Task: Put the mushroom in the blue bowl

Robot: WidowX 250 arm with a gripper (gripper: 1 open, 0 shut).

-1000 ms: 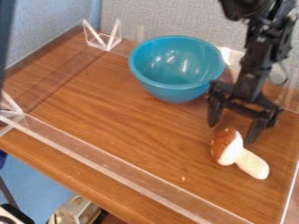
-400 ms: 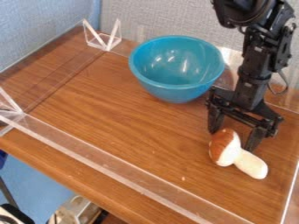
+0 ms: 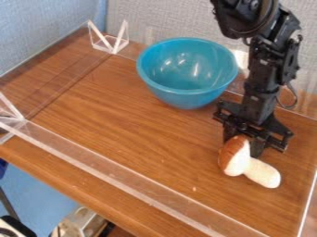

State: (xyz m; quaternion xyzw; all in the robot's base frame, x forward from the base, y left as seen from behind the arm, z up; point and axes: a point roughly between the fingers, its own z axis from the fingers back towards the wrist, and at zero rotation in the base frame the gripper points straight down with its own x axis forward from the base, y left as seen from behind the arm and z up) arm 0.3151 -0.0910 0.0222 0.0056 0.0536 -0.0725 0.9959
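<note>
The mushroom (image 3: 238,159) lies on its side on the wooden table near the right front, orange-brown cap to the left and cream stem (image 3: 262,174) pointing right. My gripper (image 3: 251,142) stands straight down over the cap, its black fingers drawn in against the cap's top. The mushroom still rests on the table. The blue bowl (image 3: 183,69), deep and glossy turquoise, stands upright behind and left of the gripper, with nothing in it.
A low clear plastic wall (image 3: 111,176) runs along the table's front edge. Clear plastic stands sit at the back left (image 3: 109,39) and at the left edge (image 3: 10,116). The table's right edge is close to the mushroom.
The gripper has come down onto the mushroom and its fingers have narrowed from wide open to the cap. The mushroom has shifted slightly left.
</note>
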